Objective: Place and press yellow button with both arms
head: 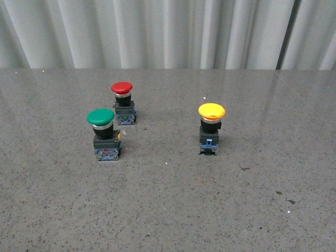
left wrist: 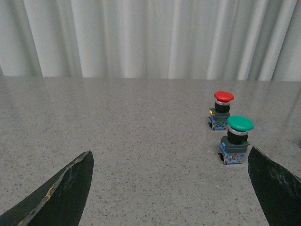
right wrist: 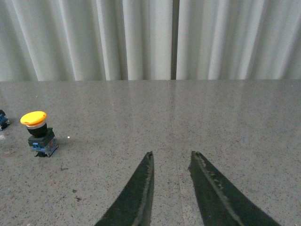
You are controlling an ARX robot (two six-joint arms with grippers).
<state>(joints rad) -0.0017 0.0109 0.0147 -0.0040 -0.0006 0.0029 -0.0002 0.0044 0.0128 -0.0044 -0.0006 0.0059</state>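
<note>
Two grippers are seen only through their own wrist cameras; neither arm appears in the front view. The left gripper [left wrist: 169, 188] is spread wide, its dark fingers [left wrist: 61, 193] at opposite edges of the picture, and nothing is held between them. The right gripper [right wrist: 171, 188] is nearly closed, with only a narrow gap left between its fingers [right wrist: 136, 197], and nothing is gripped there either. Both are held above the grey speckled table [head: 168, 210], clear of every object.

Outward from the right gripper, the yellow button [right wrist: 37, 133] is found ahead and well off to one side, standing upright on its base, its long axis vertical and its cap facing up. In the front view the yellow button [head: 211, 128] stands alone right of the middle of the table, well apart from the green button [head: 104, 134] and the red button [head: 122, 102], which stand near each other on the left. From the left wrist camera only the green button [left wrist: 236, 140] and the red button [left wrist: 221, 109] are seen; the yellow one is out of that picture.

The right arm is therefore judged the nearer. A sideways reach toward the robot's centre line would be called for, and the nearly closed fingers would first have to be opened if the body is to be held.
</note>
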